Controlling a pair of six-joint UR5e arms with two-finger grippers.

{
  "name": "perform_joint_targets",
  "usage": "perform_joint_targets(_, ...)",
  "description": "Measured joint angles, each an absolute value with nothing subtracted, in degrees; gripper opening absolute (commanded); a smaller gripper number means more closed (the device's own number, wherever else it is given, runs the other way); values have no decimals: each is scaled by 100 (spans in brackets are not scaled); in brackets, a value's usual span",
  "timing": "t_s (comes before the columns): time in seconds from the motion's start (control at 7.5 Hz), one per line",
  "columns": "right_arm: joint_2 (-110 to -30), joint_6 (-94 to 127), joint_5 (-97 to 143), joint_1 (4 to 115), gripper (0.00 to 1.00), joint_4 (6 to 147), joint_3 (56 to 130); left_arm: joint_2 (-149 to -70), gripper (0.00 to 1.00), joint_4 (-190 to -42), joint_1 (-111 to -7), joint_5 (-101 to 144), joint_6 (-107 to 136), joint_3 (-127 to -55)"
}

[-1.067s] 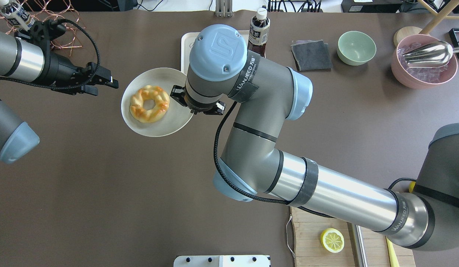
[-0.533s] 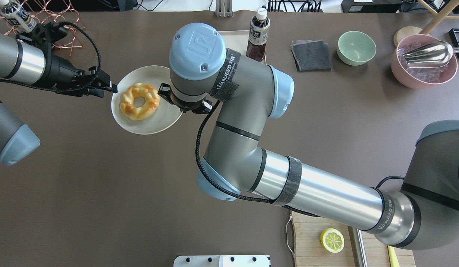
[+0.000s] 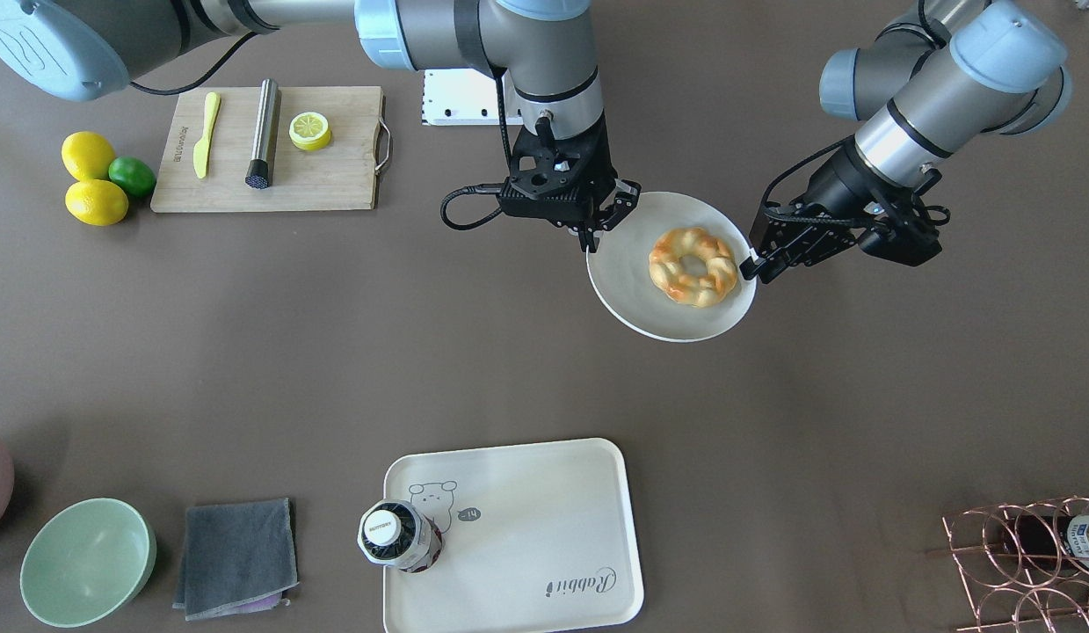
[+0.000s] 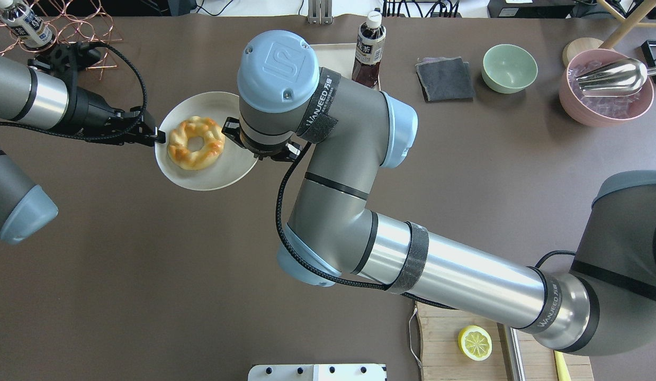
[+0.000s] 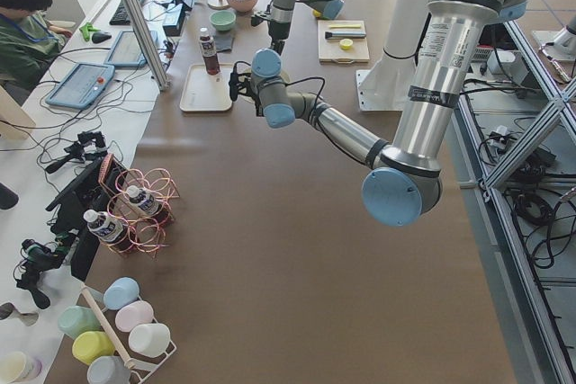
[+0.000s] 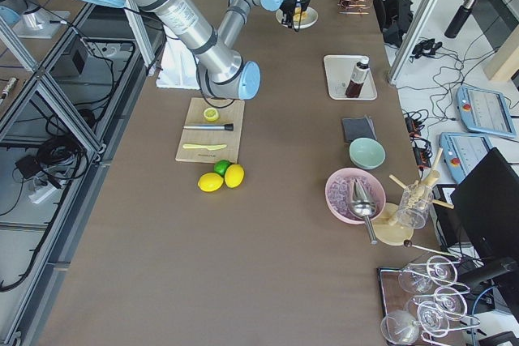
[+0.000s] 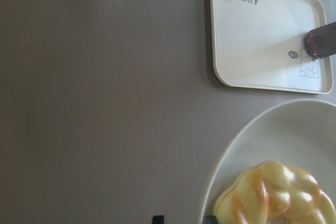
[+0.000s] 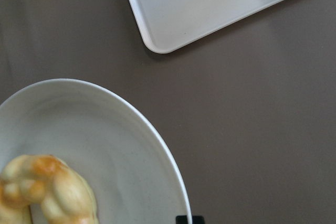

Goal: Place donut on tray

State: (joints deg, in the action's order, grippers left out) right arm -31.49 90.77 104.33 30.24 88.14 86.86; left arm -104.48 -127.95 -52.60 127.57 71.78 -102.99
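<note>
The donut lies on the round plate (well apart from the tray), between the two arms: right jaws clamp the rim; left jaws, seemingly parted, sit at the opposite rim.

There is one donut, one round plate and one tray. Bottles number three: one dark bottle upright on the tray, and two white-capped bottles in the single copper wire rack. The fruit comes to two whole lemons, one lime and one lemon half. One cutting board carries one yellow knife and one metal cylinder. Two bowls stand on the tabletop: one green bowl and one pink bowl, which holds one metal scoop. One grey cloth lies beside the green bowl.
</note>
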Motion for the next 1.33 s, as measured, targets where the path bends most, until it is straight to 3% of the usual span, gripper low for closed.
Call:
perform_joint_targets(0.13, -3147, 9078, 10433, 3026, 0, 8813, 8685, -10429, 0, -12797, -5258, 12755, 7171, -10306)
perform_joint_targets(0.67, -3147, 9083, 10404, 3028, 0, 8792, 8676, -10387, 0, -12797, -5227, 12772, 7172, -10471)
perform_joint_targets(1.2, -3158, 9080, 10346, 3015, 0, 8781, 8675, -10371, 61, -12797, -5185, 12833, 7185, -10633)
perform_joint_targets(1.33, -3166, 9080, 10340, 3010, 0, 8788, 8675, -10360, 60, -12793, -5230, 13022, 7186, -10690)
